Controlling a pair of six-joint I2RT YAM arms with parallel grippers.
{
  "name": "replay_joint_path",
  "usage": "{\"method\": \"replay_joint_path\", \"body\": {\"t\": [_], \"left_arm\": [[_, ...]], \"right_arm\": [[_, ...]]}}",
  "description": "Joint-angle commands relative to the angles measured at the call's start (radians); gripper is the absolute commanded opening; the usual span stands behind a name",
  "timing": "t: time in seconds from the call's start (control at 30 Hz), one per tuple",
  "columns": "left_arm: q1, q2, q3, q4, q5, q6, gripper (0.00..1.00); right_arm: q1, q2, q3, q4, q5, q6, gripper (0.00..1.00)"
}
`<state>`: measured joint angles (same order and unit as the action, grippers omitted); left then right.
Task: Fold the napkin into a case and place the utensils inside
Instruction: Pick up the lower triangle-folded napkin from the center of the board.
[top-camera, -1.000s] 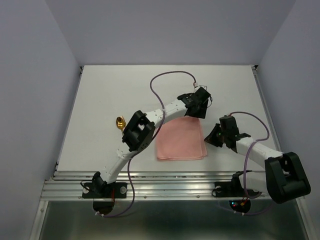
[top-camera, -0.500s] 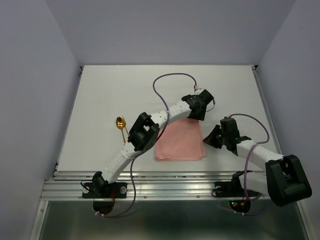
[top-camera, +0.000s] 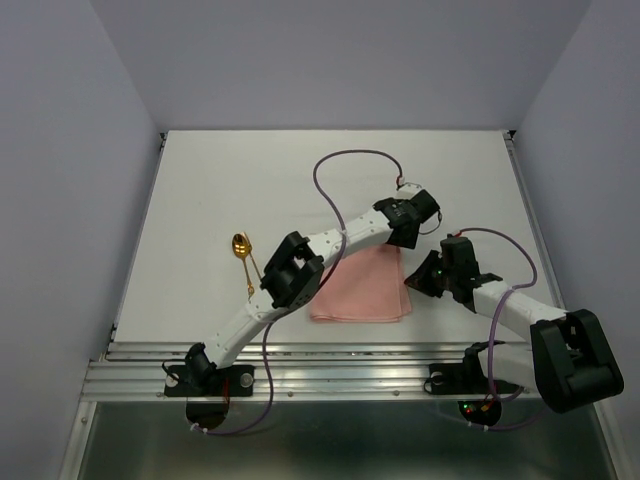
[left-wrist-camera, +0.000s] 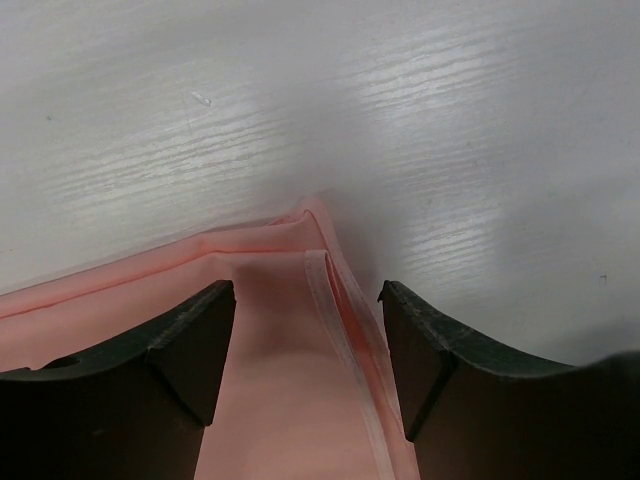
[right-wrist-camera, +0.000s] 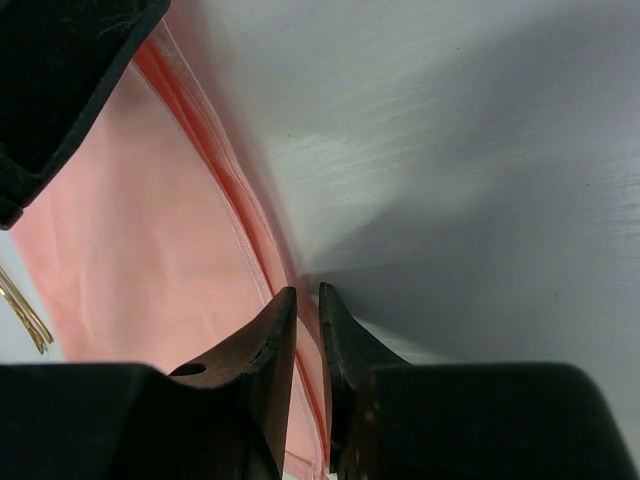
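Napkin (top-camera: 358, 288) lies flat on the table (top-camera: 200, 180), folded to a layered rectangle, not yet a narrow case. Left gripper (left-wrist-camera: 305, 300) is wide open and low, its jaws straddling the napkin's corner; stacked hems run out between the fingers (left-wrist-camera: 190, 340), with bare table ahead of the tips. Right gripper (right-wrist-camera: 305, 298) is closed to a thin slit. The napkin's layered edge runs straight into that slit, so I judge it pinched there, with cloth to its left and bare table to its right. Utensils (top-camera: 243, 252) lie well apart from both grippers, past the napkin's opposite side, near the left arm's elbow. Step in hand, as I read it: take this corner for the next fold. To do it well, lower the left jaws until they bracket every layer, close on the whole stack rather than the top hem, hold the right pinch firm, then lift both evenly. Pose: left arm (top-camera: 335, 240) reaches diagonally over the napkin, wrist pitched down at the corner; right arm (top-camera: 500, 300) is bent short, wrist aimed inward just beside the left gripper.
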<state>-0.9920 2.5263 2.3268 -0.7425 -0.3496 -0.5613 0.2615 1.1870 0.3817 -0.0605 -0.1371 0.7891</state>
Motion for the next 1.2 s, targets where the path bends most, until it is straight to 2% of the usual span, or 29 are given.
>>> {"method": "replay_joint_path", "body": {"t": [0.0, 0.23, 0.37, 0.43, 0.53, 0.63, 0.67, 0.77, 0.8, 0.9, 0.93, 0.97, 1.07, 1.17], "left_arm": [[-0.002, 0.012, 0.06, -0.034, -0.055, -0.031, 0.72], [0.001, 0.071, 0.08, -0.06, -0.084, -0.052, 0.59], [0.006, 0.084, 0.074, -0.06, -0.092, -0.06, 0.59], [0.012, 0.089, 0.066, -0.055, -0.075, -0.06, 0.52], [0.018, 0.086, 0.04, -0.028, -0.042, -0.048, 0.23], [0.026, 0.077, 0.007, 0.001, 0.007, -0.037, 0.04], [0.033, 0.063, -0.004, 0.015, 0.026, -0.035, 0.0], [0.044, -0.003, -0.088, 0.101, 0.104, -0.022, 0.0], [0.052, -0.027, -0.16, 0.136, 0.162, -0.017, 0.0], [0.076, -0.145, -0.301, 0.323, 0.291, -0.011, 0.0], [0.082, -0.176, -0.392, 0.419, 0.382, -0.015, 0.0], [0.09, -0.228, -0.435, 0.466, 0.421, -0.026, 0.0], [0.119, -0.3, -0.556, 0.578, 0.515, -0.043, 0.0], [0.139, -0.34, -0.624, 0.647, 0.581, -0.057, 0.0]], "right_arm": [[0.007, 0.02, -0.033, -0.053, -0.006, -0.036, 0.22], [0.007, 0.023, -0.027, -0.059, -0.032, -0.063, 0.22], [0.007, 0.028, -0.021, -0.059, -0.039, -0.074, 0.22], [0.007, 0.028, -0.02, -0.061, -0.041, -0.077, 0.22], [0.007, 0.02, -0.023, -0.061, -0.042, -0.076, 0.22], [0.007, 0.014, -0.026, -0.062, -0.041, -0.076, 0.22], [0.007, 0.01, -0.026, -0.065, -0.039, -0.074, 0.22], [0.007, 0.002, -0.023, -0.076, -0.039, -0.079, 0.22], [0.007, -0.012, -0.02, -0.088, -0.038, -0.086, 0.23], [0.007, -0.062, -0.014, -0.11, -0.062, -0.111, 0.35], [0.007, -0.076, -0.012, -0.11, -0.08, -0.122, 0.4], [0.007, -0.09, -0.003, -0.123, -0.113, -0.125, 0.53], [0.007, -0.161, 0.017, -0.151, -0.122, -0.128, 0.72], [0.007, -0.22, 0.029, -0.174, -0.133, -0.114, 0.78]]}}
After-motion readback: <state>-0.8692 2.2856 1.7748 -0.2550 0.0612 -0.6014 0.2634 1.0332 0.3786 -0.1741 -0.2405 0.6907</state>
